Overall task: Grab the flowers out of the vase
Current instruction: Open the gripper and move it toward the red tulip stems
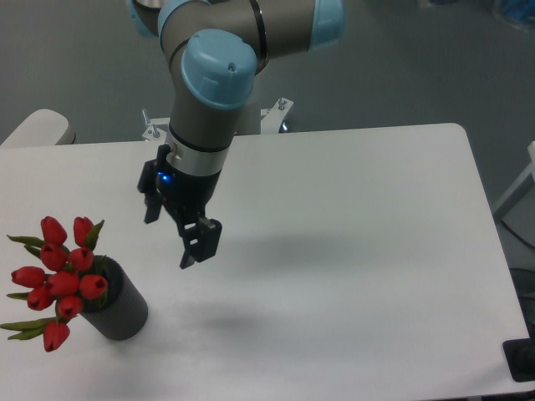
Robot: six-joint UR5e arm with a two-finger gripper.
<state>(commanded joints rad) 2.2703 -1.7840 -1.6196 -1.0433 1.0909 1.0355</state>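
The flowers (63, 282), a bunch of red closed tulip buds with narrow green leaves, stand in the vase (124, 314), a short dark grey cylinder at the front left of the white table (359, 276). The bunch leans out to the left over the vase's rim. My gripper (197, 245) hangs above the table, to the right of the flowers and higher than them, well apart from both. It points down and is tilted. I see its fingers spread apart, one at the upper left and one at the lower right, so the gap between them is visible. Nothing is held.
A metal bracket (159, 127) with bolts sits at the table's far edge behind the arm. A pale rounded object (38, 127) shows at the far left edge. The table's right edge runs down near a dark object (522, 361) at the lower right.
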